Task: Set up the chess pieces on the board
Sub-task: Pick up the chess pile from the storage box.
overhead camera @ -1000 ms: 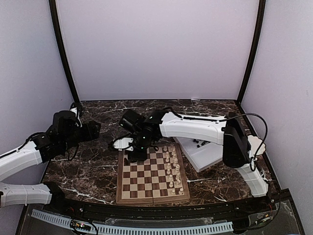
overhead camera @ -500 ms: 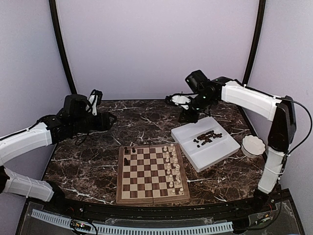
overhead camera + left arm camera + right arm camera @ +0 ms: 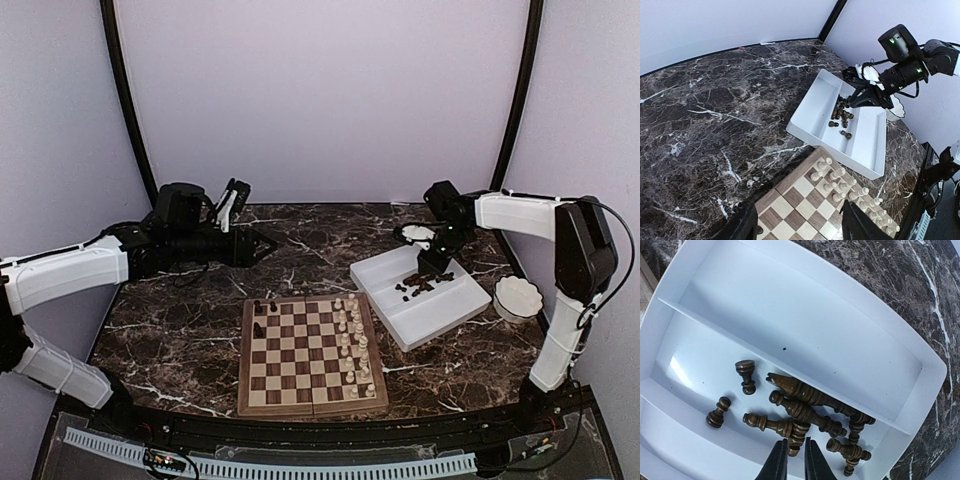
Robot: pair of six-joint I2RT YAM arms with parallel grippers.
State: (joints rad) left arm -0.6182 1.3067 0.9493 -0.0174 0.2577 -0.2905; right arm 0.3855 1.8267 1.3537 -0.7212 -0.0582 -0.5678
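We see a table (image 3: 200, 330) of dark, marble-look stone, polished and veined white. The tray (image 3: 790, 305) looks like smooth white plastic with a soft sheen. The dark chess pieces (image 3: 805, 412) are turned wood, varnished glossy; the board (image 3: 300, 365) is smooth, satin wood.

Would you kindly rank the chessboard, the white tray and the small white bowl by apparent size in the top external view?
Largest: the board.
Next: the white tray, clearly smaller here.
Smallest: the white bowl.

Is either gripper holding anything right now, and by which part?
Left gripper: nothing, jaws open. Right gripper: seems to pinch one end of a dark chess piece in the tray.
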